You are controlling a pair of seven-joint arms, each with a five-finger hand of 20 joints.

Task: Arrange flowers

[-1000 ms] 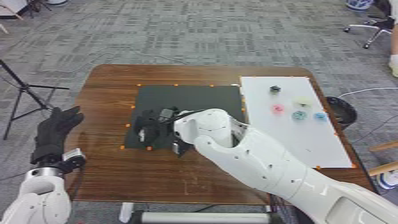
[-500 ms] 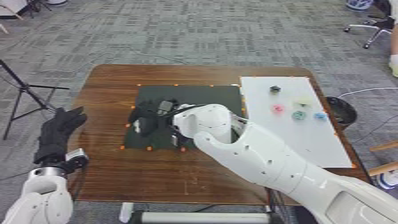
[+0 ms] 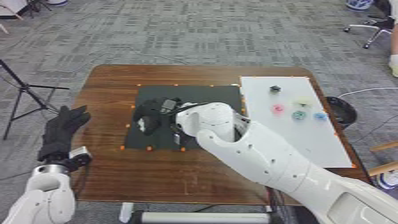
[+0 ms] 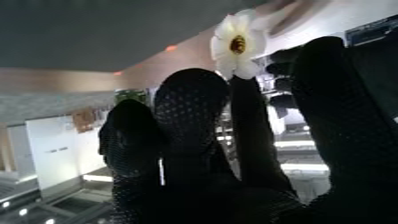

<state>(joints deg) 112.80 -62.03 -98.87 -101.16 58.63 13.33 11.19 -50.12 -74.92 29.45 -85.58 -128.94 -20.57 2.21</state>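
In the head view my right hand [image 3: 153,113] is over the dark mat [image 3: 200,92], with a small white flower [image 3: 145,124] at its fingertips. The right wrist view shows the white flower [image 4: 233,46] with its yellow-brown centre just past my right hand [image 4: 189,110], pinched among its fingers; its stem is hidden. On the white board [image 3: 306,145] lie a pink flower [image 3: 278,108], a pale yellow one [image 3: 303,100], a teal one [image 3: 298,115] and a blue one [image 3: 320,115]. My left hand [image 3: 62,131] is open beyond the table's left edge.
A small dark object [image 3: 275,89] stands near the far end of the white board. Orange markers edge the mat. A black bin [image 3: 347,119] is beside the table's right edge, and a tripod [image 3: 25,86] stands off to the left.
My right hand has shifted slightly away from the table's near edge over the mat, and the white flower has moved along with it. My left hand has shifted a little to the right.
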